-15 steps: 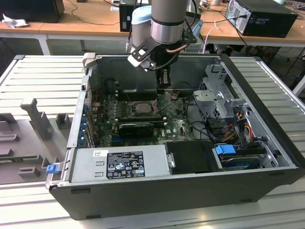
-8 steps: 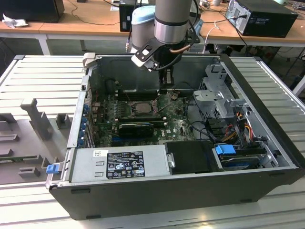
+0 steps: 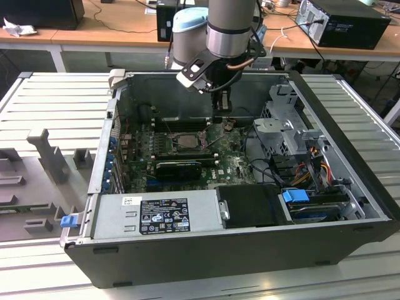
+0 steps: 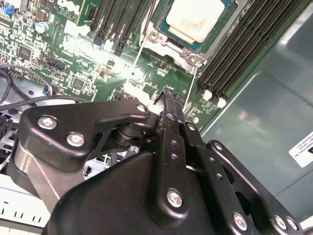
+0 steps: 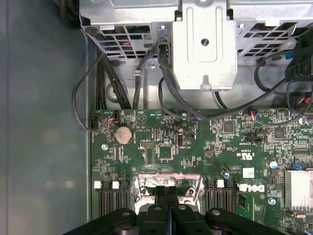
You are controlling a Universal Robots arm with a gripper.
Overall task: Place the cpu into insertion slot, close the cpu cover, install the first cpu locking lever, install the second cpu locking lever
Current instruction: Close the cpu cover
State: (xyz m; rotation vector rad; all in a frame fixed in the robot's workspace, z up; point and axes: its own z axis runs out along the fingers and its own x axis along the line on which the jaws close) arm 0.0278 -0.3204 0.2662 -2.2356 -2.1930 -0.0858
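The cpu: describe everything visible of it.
In the second wrist view the cpu is a flat square chip with a pale beige-silver metal face, softly rounded corners and a thin green edge under the metal. It lies flat, parallel to the green motherboard. The silver cpu cover frames it, and its face shows through the window. The picture's edge cuts off its far side. The gripper is apart from it and does not touch it.

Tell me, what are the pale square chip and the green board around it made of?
The cpu looks like metal: a pale, matte silver-beige face with dull smudges. The green board looks like glossy coated plastic, maybe fibreglass: light glares off it and tiny soldered parts dot it.
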